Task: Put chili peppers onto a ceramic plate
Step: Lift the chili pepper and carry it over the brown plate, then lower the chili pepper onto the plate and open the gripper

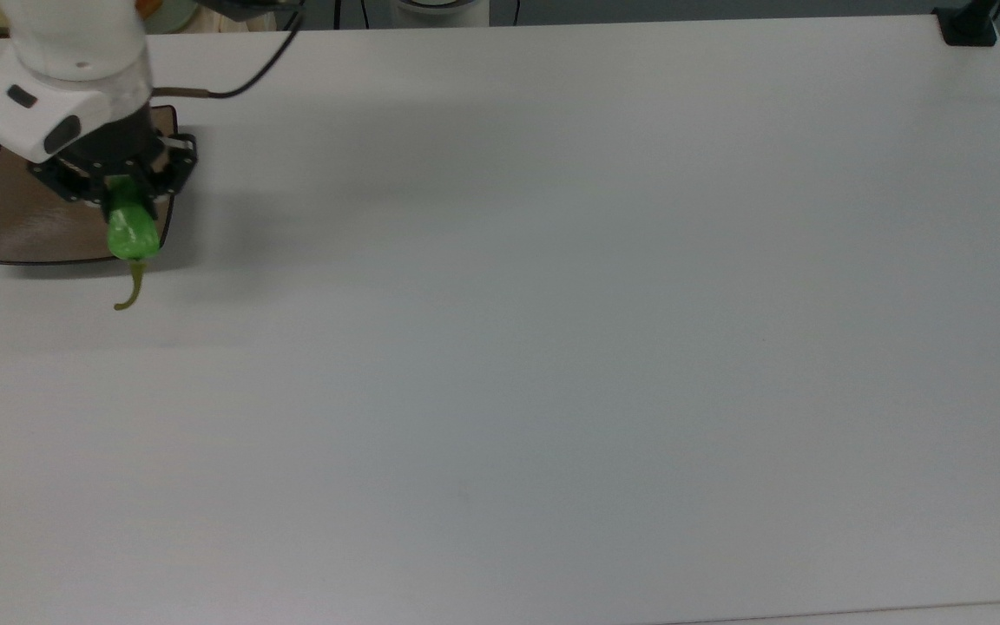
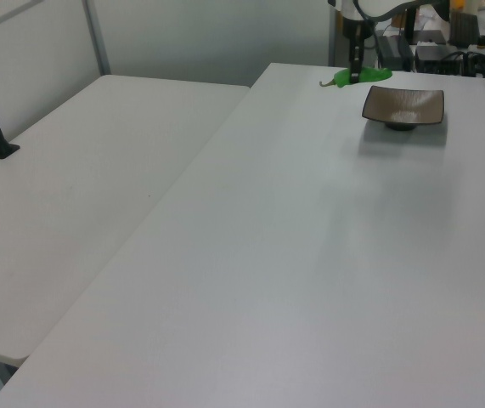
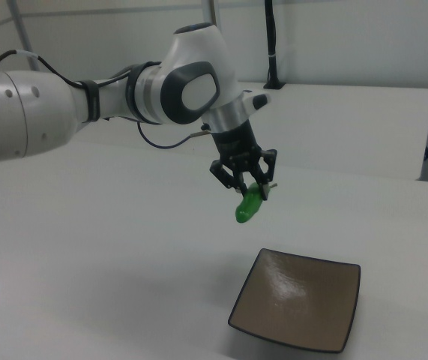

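Top view has my gripper (image 1: 122, 195) clamped on the chili pepper (image 1: 132, 233), over the ceramic plate (image 1: 27, 227) near the corner at the top view's upper left, with the olive stem (image 1: 130, 291) poking out past the plate rim over the white table (image 1: 552, 347). From the right view the pepper (image 3: 248, 204) hangs tilted in my fingers, up in the air, well clear of the brown plate (image 3: 300, 307) below. Left view puts it by the table's far edge, next to the plate (image 2: 403, 105)

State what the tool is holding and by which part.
The tool holds the green pepper by its body, near the stem end; its other end hangs free.
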`<control>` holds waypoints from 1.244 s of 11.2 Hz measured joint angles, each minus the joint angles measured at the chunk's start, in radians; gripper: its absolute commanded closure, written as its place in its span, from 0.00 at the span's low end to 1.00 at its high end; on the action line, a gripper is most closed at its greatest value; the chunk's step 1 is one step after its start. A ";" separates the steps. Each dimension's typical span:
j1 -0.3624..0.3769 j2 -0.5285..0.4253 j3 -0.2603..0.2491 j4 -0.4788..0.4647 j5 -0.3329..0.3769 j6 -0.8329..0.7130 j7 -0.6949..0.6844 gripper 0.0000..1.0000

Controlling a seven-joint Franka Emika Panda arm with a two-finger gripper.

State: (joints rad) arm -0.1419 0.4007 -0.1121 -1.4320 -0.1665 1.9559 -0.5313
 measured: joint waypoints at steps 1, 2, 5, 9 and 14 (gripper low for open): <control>-0.008 0.000 -0.018 -0.007 0.003 -0.001 -0.062 0.82; -0.015 0.000 -0.037 -0.019 0.016 -0.002 -0.126 0.82; -0.031 -0.003 -0.089 -0.052 0.033 -0.002 -0.314 0.81; -0.054 -0.025 -0.098 -0.102 0.036 -0.004 -0.457 0.22; -0.058 -0.026 -0.098 -0.104 0.036 -0.004 -0.470 0.00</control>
State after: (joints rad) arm -0.2001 0.3746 -0.2106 -1.5365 -0.1307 1.9519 -1.0013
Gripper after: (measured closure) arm 0.048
